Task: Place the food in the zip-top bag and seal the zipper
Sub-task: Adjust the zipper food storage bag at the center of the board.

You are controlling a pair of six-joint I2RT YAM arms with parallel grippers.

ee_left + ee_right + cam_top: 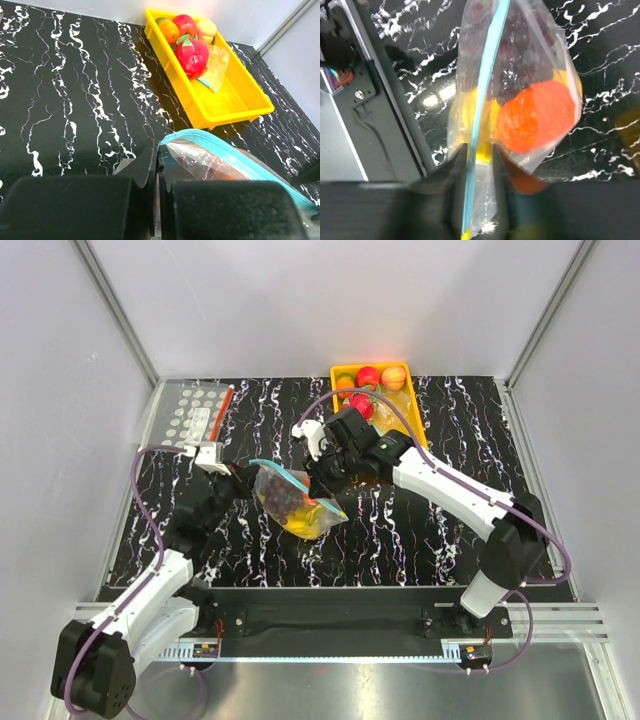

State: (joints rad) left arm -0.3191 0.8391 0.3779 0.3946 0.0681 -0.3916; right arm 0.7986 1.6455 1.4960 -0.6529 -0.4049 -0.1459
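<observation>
A black, white-veined table (430, 530) carries one hard yellow tray (235, 97) at its far edge. The right arm crosses the tray's near end and hides it from above. Left of the tray and nearer is the single zip-top bag (295, 502), soft clear plastic. One white-dotted bag (195, 412) lies well left of the tray.

The left gripper (157, 150) is pinched tight on the zip-top bag's corner. The right gripper (480, 155) stands slightly parted, straddling the teal zipper (485, 95).

Inside the bag are dark grapes (520, 55), one round orange-red fruit (535, 117) and some yellow fruit (312, 522). Four glossy toy fruits (192, 55) crowd the tray's far end.
</observation>
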